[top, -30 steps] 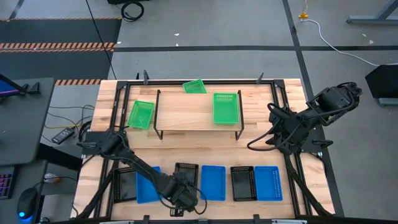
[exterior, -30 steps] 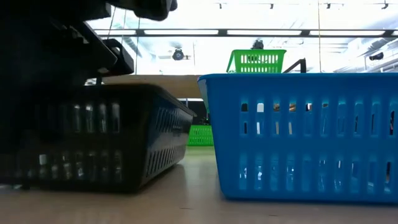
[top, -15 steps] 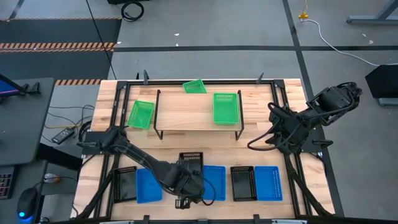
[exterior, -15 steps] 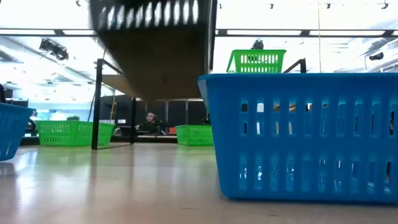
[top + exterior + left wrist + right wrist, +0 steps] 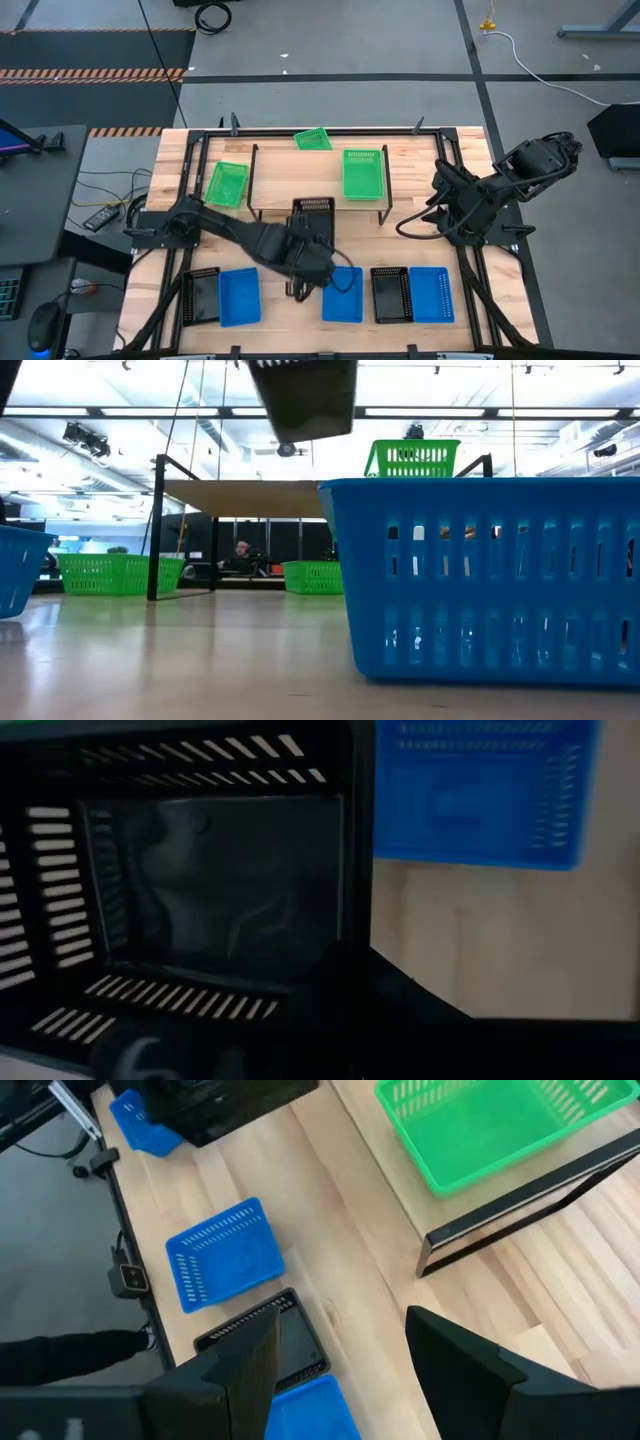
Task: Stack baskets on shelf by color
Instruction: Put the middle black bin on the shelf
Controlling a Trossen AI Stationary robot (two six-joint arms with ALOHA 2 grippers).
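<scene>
The left gripper (image 5: 312, 262) has clamped onto a black perforated plastic basket (image 5: 313, 222) and lifted it from the front row toward the low wooden-plank shelf (image 5: 300, 188), so black stacking begins (1 green mesh basket (image 5: 362, 173) already sits there). The right gripper (image 5: 441, 185) waits spread apart beside the shelf. The pale wooden tabletop (image 5: 270, 318) stands on grey flooring.

Left gripper (image 5: 305, 262) fingers hidden under arm and black basket (image 5: 312, 217). Low view crops that basket at top edge; blue basket (image 5: 485, 575) cut off right.
</scene>
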